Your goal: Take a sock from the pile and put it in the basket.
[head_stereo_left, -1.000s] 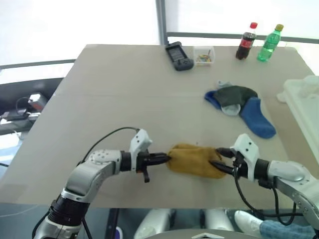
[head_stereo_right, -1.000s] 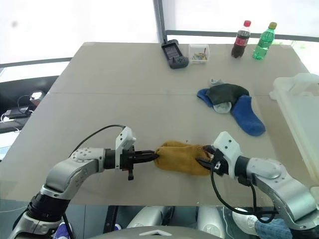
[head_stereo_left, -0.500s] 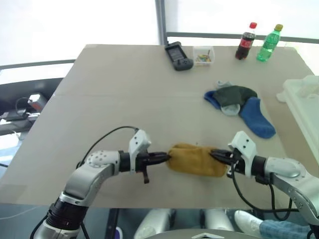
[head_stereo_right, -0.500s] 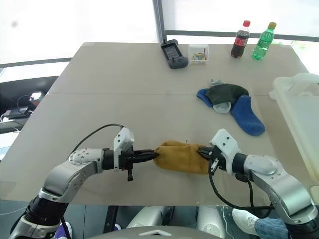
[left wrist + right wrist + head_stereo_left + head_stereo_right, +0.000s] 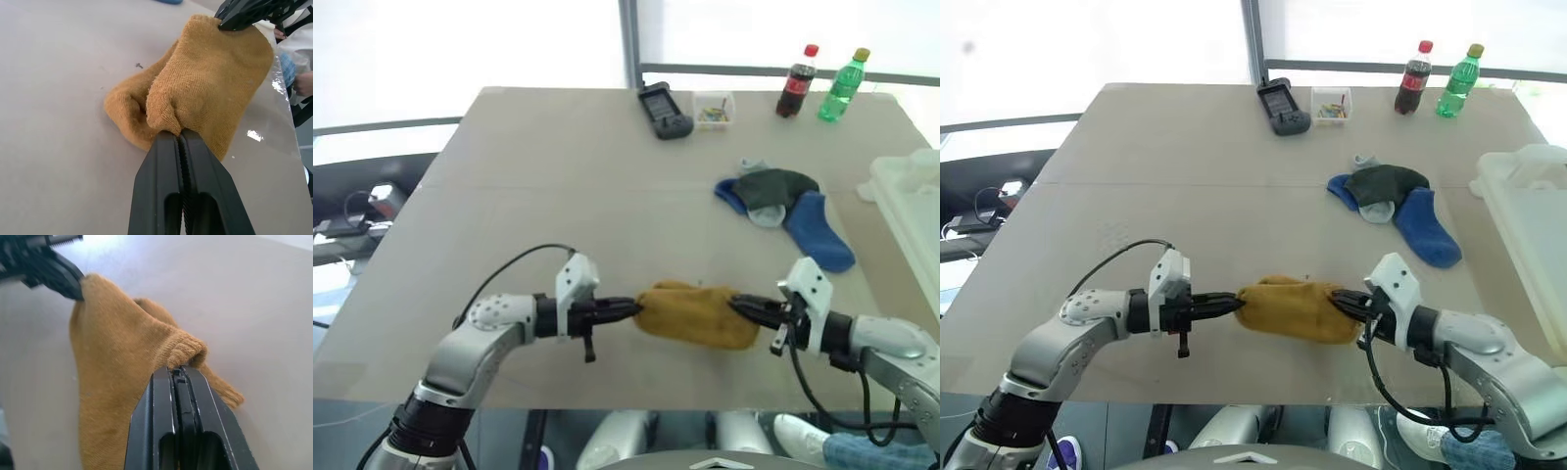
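Left eye view has the mustard sock [image 5: 690, 315] pinched at both ends, left gripper [image 5: 633, 307] and right gripper [image 5: 741, 308] each clamped on fabric, basket [image 5: 913, 211] far right, so uneven pulling could yank one end free.

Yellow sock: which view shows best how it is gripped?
The left wrist view: the left claw is shut on a fold of the yellow sock, the right claw on its far end. Eye views show it stretched between both.
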`<state>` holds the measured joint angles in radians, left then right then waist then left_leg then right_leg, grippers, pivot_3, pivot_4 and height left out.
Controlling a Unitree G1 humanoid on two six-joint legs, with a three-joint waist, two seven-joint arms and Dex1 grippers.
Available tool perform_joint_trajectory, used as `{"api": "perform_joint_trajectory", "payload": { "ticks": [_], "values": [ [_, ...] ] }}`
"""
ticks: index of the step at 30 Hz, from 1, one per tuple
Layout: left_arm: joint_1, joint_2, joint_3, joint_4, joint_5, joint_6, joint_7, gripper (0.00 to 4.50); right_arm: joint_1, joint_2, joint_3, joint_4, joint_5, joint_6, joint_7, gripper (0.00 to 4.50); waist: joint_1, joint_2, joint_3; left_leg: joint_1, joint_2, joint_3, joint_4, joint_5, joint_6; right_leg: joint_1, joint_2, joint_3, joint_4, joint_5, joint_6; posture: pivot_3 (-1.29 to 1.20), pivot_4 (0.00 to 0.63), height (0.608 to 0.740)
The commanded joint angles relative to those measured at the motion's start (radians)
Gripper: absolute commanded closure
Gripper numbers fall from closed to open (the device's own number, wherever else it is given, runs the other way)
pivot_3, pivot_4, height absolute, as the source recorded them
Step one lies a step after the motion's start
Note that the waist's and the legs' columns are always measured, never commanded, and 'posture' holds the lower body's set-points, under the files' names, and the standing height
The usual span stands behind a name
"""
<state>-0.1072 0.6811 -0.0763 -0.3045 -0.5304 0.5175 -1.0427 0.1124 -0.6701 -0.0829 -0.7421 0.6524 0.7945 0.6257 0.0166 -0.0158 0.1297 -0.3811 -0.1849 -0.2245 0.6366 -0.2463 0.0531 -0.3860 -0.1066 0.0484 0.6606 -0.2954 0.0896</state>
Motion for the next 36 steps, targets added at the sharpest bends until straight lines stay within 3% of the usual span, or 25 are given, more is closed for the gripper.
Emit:
{"api": "perform_joint_trajectory", "payload": {
  "ticks": [1, 11, 21, 32, 36],
  "values": [
    [-0.07, -0.005, 0.024, 0.03, -0.023, 0.027, 0.001, 4.5, 0.007, -0.006, -0.044, -0.045, 0.03, 0.019, -0.032, 4.44, 0.0, 0.0, 0.0, 0.0, 0.0, 0.0, 0.0, 0.0, 0.0, 0.0, 0.0, 0.0, 0.0, 0.0, 0.0, 0.0, 0.15, 0.74],
    [-0.258, -0.039, -0.121, 0.255, 0.097, 0.016, -0.062, 4.5, 0.011, 0.001, 0.088, 0.049, -0.101, -0.034, -0.062, 4.44, -0.004, -0.001, 0.0, -0.001, 0.0, 0.0, 0.001, 0.0, 0.0, 0.0, 0.0, 0.0, 0.0, 0.0, 0.0, 0.0, 0.15, 0.74],
    [-0.251, -0.047, -0.13, 0.157, 0.068, 0.097, -0.075, 4.5, 0.054, 0.005, 0.046, 0.008, -0.085, -0.022, -0.065, 4.44, -0.003, -0.001, 0.0, -0.001, 0.0, 0.0, 0.001, 0.0, 0.0, 0.0, 0.0, 0.0, 0.001, 0.0, 0.0, 0.0, 0.15, 0.74],
    [-0.235, -0.002, -0.047, -0.029, -0.127, 0.34, -0.064, 4.5, 0.087, -0.033, -0.072, -0.072, 0.036, 0.031, -0.048, 4.44, -0.004, -0.001, 0.0, 0.0, 0.0, 0.0, 0.001, 0.0, 0.0, 0.0, 0.0, 0.0, 0.001, 0.0, 0.0, 0.0, 0.15, 0.74],
    [-0.228, -0.001, -0.056, -0.048, -0.138, 0.362, -0.042, 4.5, 0.092, -0.049, -0.086, -0.07, 0.052, 0.039, -0.051, 4.44, -0.002, -0.001, 0.0, -0.001, 0.0, 0.0, 0.001, 0.0, 0.0, 0.0, 0.0, 0.0, 0.0, 0.0, 0.0, 0.0, 0.15, 0.74]
  ]
}}
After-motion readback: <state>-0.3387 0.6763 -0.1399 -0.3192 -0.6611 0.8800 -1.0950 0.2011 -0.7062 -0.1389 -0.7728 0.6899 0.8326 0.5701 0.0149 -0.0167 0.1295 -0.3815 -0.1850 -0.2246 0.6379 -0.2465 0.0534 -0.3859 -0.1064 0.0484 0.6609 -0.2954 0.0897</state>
